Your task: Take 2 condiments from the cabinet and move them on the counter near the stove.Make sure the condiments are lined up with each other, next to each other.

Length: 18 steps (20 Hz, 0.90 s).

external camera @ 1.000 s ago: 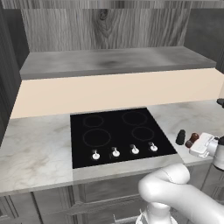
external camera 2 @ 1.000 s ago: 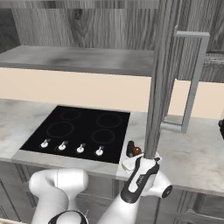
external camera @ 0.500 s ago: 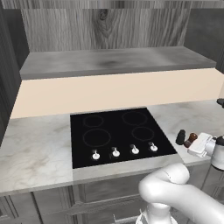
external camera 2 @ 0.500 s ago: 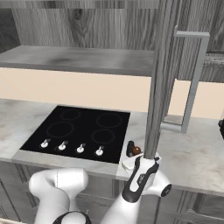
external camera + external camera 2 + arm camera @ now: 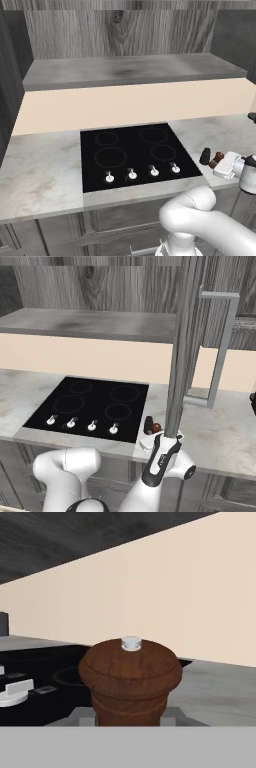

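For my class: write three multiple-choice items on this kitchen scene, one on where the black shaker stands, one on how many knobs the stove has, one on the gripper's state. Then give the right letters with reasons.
1. Where does the black shaker stand?
A. on the cabinet shelf
B. on the counter, right of the stove
C. on a burner ring

2. How many knobs line the stove's front edge?
A. two
B. four
C. six

3. What is the gripper doing?
A. shut on the brown pepper mill
B. open above the stove
C. shut on the black shaker

Answers:
1 B: in the left base view it stands on the marbled slab just past the cooktop's right edge.
2 B: four pale knobs show in a row in both base views.
3 A: the hand view shows the mill's body between the finger tips, and the left base view shows it at the hand beside the black shaker.
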Motion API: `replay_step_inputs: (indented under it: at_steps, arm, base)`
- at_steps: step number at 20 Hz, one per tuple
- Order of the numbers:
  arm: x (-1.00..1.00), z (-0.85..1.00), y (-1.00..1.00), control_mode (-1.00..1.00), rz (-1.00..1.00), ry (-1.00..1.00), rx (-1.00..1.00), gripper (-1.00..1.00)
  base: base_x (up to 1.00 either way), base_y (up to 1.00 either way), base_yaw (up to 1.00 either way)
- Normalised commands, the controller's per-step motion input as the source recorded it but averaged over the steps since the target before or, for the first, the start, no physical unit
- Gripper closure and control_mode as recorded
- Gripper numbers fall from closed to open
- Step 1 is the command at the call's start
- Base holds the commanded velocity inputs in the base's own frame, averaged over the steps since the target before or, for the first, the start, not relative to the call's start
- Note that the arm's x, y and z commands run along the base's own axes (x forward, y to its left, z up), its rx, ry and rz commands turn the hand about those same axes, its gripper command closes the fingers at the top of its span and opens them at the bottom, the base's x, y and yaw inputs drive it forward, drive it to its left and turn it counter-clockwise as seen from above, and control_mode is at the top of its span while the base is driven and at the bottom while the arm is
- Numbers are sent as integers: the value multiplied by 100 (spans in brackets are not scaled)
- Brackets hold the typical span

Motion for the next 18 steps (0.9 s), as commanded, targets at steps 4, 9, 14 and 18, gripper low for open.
replay_step_inputs:
  at_steps: [4,9,14,18]
  arm:
    - [3,-2,0,-100,0,0,0,100]
    - [0,0,0,-100,0,0,0,100]
    - [0,0,0,-100,0,0,0,100]
    - [0,0,0,-100,0,0,0,100]
  base:
    - [0,0,0]
    - [0,0,0]
    - [0,0,0]
    - [0,0,0]
